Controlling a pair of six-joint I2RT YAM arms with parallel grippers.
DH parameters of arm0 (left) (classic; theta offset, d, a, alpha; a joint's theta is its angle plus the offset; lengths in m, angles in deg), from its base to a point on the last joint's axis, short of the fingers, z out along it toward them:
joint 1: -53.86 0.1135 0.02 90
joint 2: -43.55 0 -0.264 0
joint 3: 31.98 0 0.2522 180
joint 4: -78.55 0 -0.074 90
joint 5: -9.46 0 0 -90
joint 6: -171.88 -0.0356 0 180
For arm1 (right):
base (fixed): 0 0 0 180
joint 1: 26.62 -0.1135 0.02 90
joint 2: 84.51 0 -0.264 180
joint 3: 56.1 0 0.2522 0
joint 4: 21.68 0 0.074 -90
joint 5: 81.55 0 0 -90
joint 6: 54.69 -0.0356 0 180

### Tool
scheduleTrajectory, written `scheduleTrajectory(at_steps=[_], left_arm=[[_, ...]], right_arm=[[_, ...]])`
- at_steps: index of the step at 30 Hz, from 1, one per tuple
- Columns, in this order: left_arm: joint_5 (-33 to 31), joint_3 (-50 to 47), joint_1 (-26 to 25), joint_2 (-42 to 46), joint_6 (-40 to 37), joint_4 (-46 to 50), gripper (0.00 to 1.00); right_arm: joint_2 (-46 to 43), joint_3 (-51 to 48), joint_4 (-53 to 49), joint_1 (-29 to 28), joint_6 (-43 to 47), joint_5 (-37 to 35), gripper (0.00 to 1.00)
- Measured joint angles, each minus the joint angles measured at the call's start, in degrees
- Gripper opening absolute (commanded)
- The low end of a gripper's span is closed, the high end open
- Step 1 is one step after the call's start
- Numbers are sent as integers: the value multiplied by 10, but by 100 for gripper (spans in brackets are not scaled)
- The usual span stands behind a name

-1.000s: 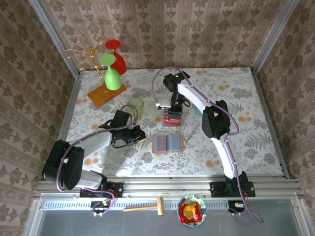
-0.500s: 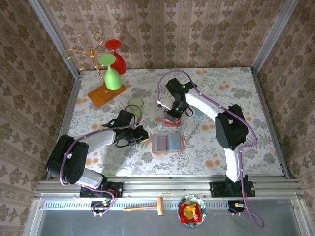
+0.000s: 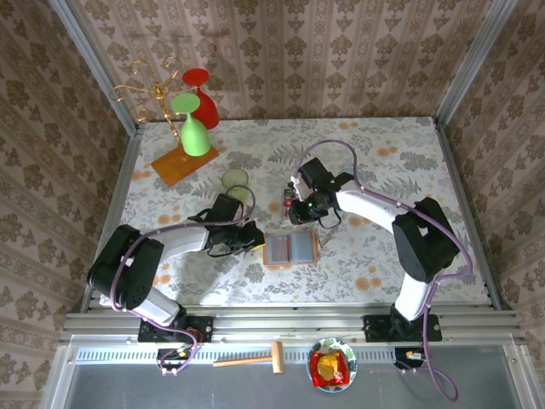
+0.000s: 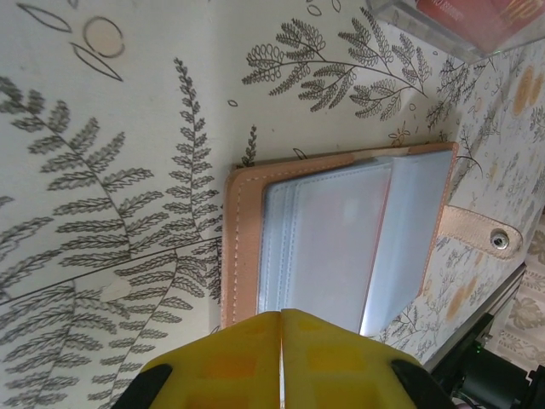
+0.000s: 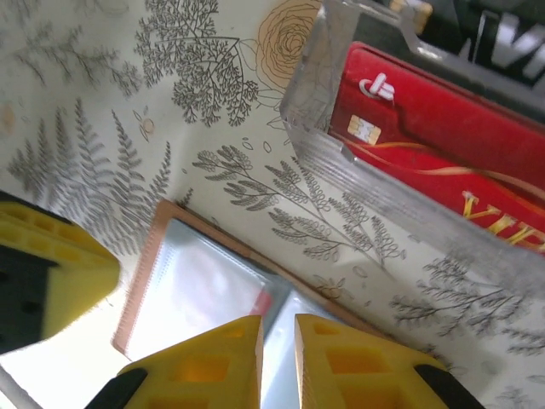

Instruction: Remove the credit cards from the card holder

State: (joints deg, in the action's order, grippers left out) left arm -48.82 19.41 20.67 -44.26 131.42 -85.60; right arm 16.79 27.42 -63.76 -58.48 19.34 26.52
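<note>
on the left of the floral table [image 3: 409, 170] we see the left gripper [image 4: 281, 341], its yellow fingers clenched together on nothing, tips at the left edge of the card holder [image 3: 290, 249]. the tan card holder lies open and flat near the table's middle, clear pockets facing up, with a faint red shape behind one pocket. just behind it the right gripper [image 5: 278, 349] hangs over the holder's far edge, fingers slightly parted and grasping nothing, beside a clear box [image 5: 341, 162] that holds a red credit card [image 5: 426, 145].
</note>
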Motion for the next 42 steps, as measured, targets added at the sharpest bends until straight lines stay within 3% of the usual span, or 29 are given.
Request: scheduleTrajectory(at_steps=[8, 14, 42], left_arm=[[0, -13, -13, -6, 12, -23, 10], [-3, -26, -17, -15, 18, -28, 9], [-5, -29, -17, -22, 19, -37, 9]], right_arm=[[-27, -50, 64, -24, -133, 35, 16], [-28, -71, 87, -39, -193, 61, 20], [8, -104, 130, -70, -280, 82, 33]])
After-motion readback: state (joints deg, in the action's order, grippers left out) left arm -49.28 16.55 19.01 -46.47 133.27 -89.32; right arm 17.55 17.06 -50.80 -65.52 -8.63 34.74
